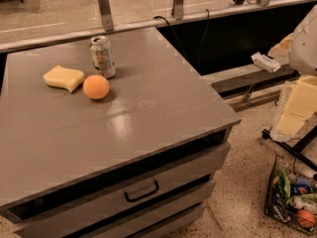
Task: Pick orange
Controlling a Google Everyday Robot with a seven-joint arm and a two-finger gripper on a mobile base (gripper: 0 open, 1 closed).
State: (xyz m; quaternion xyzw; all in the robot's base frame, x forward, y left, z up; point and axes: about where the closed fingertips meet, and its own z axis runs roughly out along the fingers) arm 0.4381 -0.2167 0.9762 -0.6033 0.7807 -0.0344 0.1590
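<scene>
Grey table (148,133) — round matte orange (96,87) (tool at right edge)

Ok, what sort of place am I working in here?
Probably an office or lab break area: a grey drawer cabinet holding the orange, a soda can and a sponge, a glass railing behind, a snack basket on the floor. The gripper is partly in view at the right edge.
</scene>
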